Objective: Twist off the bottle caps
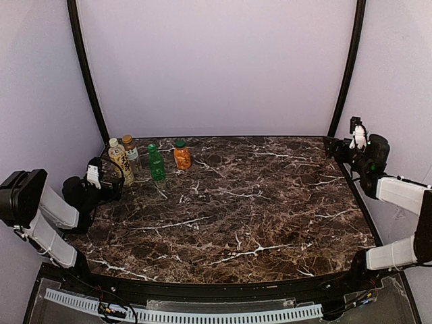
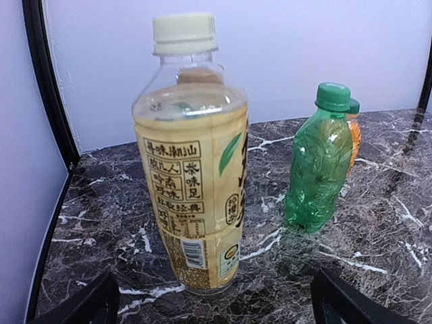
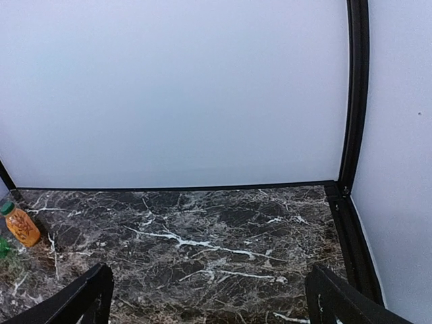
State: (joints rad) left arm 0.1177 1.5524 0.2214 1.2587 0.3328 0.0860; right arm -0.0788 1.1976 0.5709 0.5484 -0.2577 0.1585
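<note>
Bottles (image 1: pixel 131 154) stand upright in a short row at far-left corner of table (image 1: pixel 270 202), caps on. Left end effector (image 1: pixel 113 181) sits just in front of them, fingers spread wide, holding nothing; wrist view looks straight at the pale yellow bottle (image 2: pixel 192 182). That one looks mostly full, so prob some weight, thin wall, glossy label = slippery. Best hold is mid-body on the label, w/ the ridged cream cap (image 2: pixel 183 32) left for the twist. Next, slightly behind, clear bottle w/ brown cap (image 1: pixel 130 150): small, too far to judge fill. Green bottle (image 2: pixel 318 162) looks crinkly and see-through, likely light and soft, so it would dent or tip if squeezed hard; grip low, gently. Orange bottle (image 1: pixel 182 154) is short and squat, prob the steadiest, but little body to hold under the cap. All narrow, close together, so approach from the front. Right end effector (image 1: pixel 335 144) hangs at far-right edge, well apart from the row, fingers also spread, empty.
</note>
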